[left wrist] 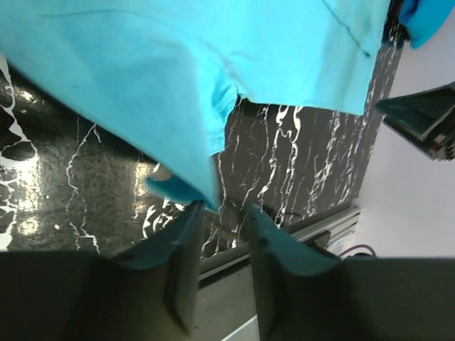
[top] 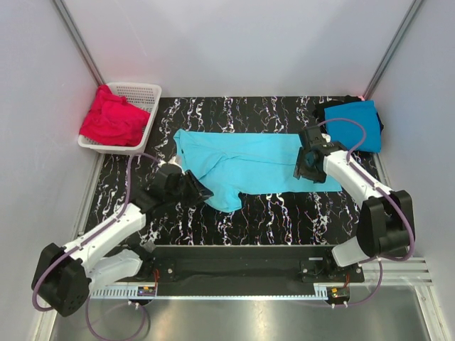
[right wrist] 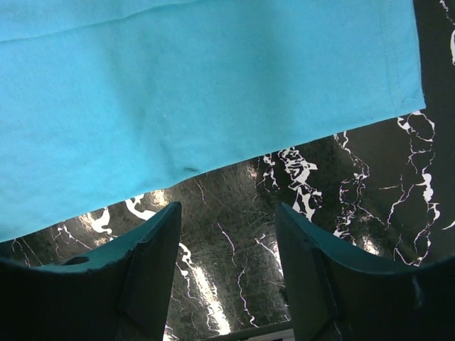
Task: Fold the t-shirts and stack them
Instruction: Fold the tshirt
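The light turquoise t-shirt (top: 245,160) lies spread across the middle of the bench (top: 284,213), not yet folded, so the fold of this one looks about to begin. The left gripper (left wrist: 224,209) sits at the near sleeve, its jaws slightly apart with nothing between them; the right gripper (right wrist: 227,209) hovers just short of the hem, jaws wide apart. Next, each probably has to close on its edge of cloth and carry it over. A deeper blue t-shirt (top: 353,124) lies folded at the far right corner; red t-shirts (top: 112,119) sit in the basket (top: 146,91)

White arms (top: 106,231) — black joints, purple cables (top: 129,186)
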